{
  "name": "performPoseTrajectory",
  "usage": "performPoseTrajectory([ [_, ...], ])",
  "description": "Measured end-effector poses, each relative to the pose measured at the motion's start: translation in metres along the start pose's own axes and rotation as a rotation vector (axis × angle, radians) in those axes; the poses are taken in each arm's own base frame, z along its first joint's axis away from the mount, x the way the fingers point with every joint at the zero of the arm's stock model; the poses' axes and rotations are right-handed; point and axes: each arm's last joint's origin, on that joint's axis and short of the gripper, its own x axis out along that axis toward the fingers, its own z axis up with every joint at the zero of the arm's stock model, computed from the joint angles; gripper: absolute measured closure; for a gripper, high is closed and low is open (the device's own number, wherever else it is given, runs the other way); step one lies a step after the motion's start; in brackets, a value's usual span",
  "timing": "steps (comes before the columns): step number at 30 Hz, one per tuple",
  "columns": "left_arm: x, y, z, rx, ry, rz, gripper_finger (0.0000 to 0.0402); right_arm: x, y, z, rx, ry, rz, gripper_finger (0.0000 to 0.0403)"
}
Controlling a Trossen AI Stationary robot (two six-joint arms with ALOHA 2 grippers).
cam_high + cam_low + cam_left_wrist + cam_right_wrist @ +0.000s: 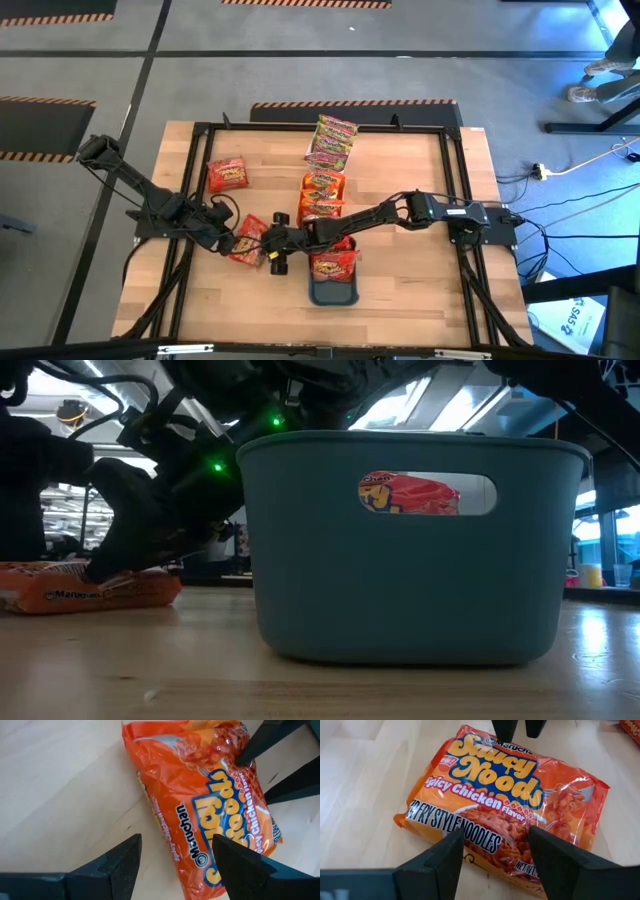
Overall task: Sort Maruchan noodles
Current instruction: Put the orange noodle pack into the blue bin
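The table (400, 290) is light wood inside a black frame, and in the low view a teal bin (415, 550) fills most of the picture, hiding the middle of the table behind it; only a slice of a red packet (410, 494) shows through its handle slot. From above, that bin (333, 293) sits near the table's front edge, partly under the right arm, with a red packet (333, 264) on top of its contents. Both arms meet just left of it over one orange packet (249, 240), lying flat and skewed on the bare wood. The left gripper (172, 857) hangs over one end of this packet (210, 810), fingers part open, nothing held. The right gripper (495, 851) faces it from the other end of the packet (505, 810), fingers parted on either side of the print, touching the wrapper; whether they clamp it is hard to tell. Behind, a stack of orange packets (322, 196) lies mid-table, green-pink ones (333, 142) at the far edge, and a lone red packet (227, 174) to the left, well apart.
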Motion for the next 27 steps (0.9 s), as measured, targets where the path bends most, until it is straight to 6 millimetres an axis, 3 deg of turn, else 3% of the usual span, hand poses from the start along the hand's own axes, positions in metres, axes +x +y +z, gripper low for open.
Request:
performPoseTrajectory([
  [17, 0.019, -0.001, -0.001, -0.087, -0.038, -0.03, 0.0163, 0.0, 0.0, -0.001, -0.025, 0.004, 0.001, 0.0188],
  [27, 0.036, 0.004, -0.005, -0.114, -0.037, -0.154, 0.0163, 0.0, 0.001, -0.001, -0.029, 0.004, 0.005, 0.0188],
])
